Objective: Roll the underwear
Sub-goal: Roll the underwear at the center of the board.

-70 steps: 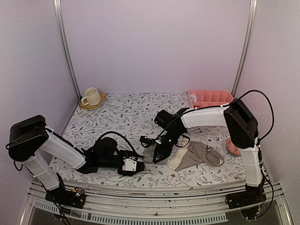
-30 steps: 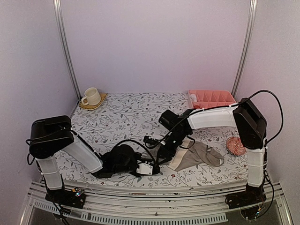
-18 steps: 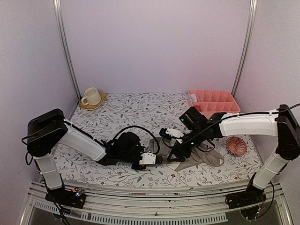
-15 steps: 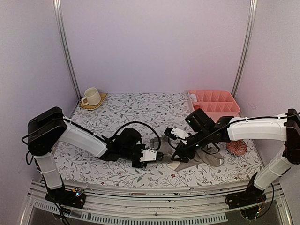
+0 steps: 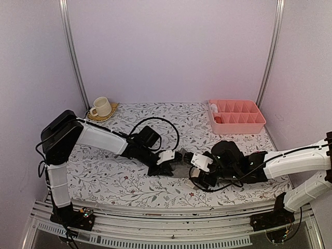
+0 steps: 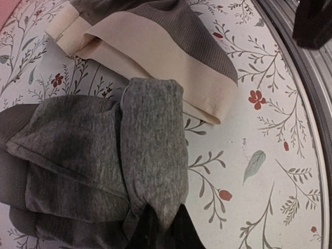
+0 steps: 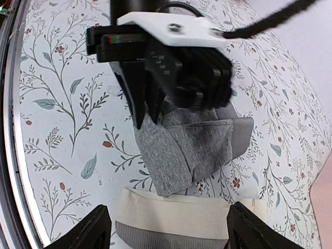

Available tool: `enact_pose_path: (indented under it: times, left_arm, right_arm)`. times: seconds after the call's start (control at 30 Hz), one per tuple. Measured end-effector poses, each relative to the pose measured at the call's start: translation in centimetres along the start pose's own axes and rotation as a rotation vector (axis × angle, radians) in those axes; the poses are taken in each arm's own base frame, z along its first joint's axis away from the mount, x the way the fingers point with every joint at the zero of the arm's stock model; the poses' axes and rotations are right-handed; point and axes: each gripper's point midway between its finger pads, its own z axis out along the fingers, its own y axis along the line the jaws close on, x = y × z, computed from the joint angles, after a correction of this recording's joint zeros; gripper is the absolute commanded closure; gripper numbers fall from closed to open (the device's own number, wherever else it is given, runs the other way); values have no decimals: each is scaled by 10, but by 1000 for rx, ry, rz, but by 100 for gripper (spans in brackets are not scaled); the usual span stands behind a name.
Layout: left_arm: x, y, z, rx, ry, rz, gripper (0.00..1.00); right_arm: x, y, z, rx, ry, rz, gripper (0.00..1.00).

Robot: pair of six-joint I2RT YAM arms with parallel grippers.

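**Left gripper [image 6: 162, 228] pinched on the small grey soft cloth brief [image 6: 104, 155], right gripper [image 7: 171, 233] spread wide above the 2 garments.**

The grey brief lies folded in a loose band on the floral-print tablecloth [image 6: 270, 104]. One end touches, and seems to lap onto, the wide cream waistband of the taupe ribbed cloth brief [image 6: 155, 57]. The left jaws are closed tight on its edge; the right jaws stand wide and grasp nothing. To roll well, the left should probably hold that edge low and taut. The right should press on the grey fabric alone, clear of the cream band, so only 1 brief winds up tightly.
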Motion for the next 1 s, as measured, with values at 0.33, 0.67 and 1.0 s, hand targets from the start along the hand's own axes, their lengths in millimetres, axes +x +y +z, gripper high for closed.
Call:
enact_pose_path:
  times: [0.33, 0.67, 1.0]
  left_arm:
    - [-2, 5, 3, 151, 30, -138, 100]
    - [0, 9, 4, 292, 32, -287, 100]
    - [2, 9, 3, 343, 24, -344, 100]
  right_arm:
    - [11, 33, 41, 72, 79, -309, 29]
    - [14, 28, 83, 161, 186, -506, 48]
    - [15, 25, 101, 227, 244, -599, 64]
